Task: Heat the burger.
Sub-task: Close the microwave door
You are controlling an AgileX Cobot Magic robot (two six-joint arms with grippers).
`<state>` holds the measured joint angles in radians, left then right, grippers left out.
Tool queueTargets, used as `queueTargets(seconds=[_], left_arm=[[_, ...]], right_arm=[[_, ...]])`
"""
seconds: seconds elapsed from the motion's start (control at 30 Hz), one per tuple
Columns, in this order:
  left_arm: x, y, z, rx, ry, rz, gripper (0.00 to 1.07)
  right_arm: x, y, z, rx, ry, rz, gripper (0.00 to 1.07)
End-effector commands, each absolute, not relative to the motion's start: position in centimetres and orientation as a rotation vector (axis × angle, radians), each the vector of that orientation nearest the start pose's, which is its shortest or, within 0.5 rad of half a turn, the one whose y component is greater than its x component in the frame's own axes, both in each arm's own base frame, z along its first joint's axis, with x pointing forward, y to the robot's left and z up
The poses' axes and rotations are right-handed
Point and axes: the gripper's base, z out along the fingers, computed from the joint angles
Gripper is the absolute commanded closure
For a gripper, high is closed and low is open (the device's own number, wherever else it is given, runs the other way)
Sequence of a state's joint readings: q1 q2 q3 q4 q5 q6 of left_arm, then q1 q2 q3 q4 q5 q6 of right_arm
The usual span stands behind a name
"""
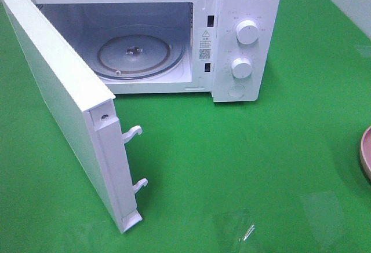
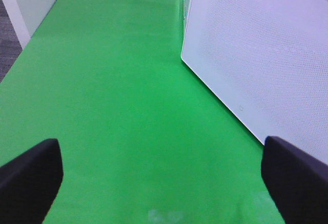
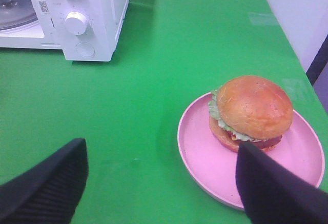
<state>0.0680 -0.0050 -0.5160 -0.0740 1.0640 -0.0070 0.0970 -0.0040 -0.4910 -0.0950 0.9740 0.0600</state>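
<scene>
The microwave (image 1: 174, 33) door (image 1: 64, 99) stands wide open over its bare turntable (image 1: 134, 51), ready for the burger (image 3: 251, 112), which sits on the pink plate (image 3: 205, 157) on the bench (image 1: 243, 166) near the open, empty right end effector (image 3: 161, 188); the left end effector (image 2: 161, 183) is also open and empty.

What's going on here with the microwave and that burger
A two-armed robot is set up to heat a burger. The microwave stands on the green table with its door swung wide open and its glass turntable bare. The burger sits on a pink plate off to the microwave's right, untouched. The right pincer is open, with the burger just ahead of it. The left pincer is open too, near the door, holding nothing.
</scene>
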Motion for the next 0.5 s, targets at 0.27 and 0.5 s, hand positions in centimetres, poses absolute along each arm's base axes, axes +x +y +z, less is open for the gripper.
queueTargets(seconds=[0.27, 0.5], left_arm=[[-1.00, -0.68, 28.13, -0.070, 2.009, -0.050, 0.06], [-1.00, -0.68, 28.13, -0.070, 2.009, -0.050, 0.06]], right_arm=[[-0.46, -0.73, 28.30, -0.041, 1.921, -0.009, 0.31], [-0.46, -0.73, 28.30, -0.041, 1.921, -0.009, 0.31]])
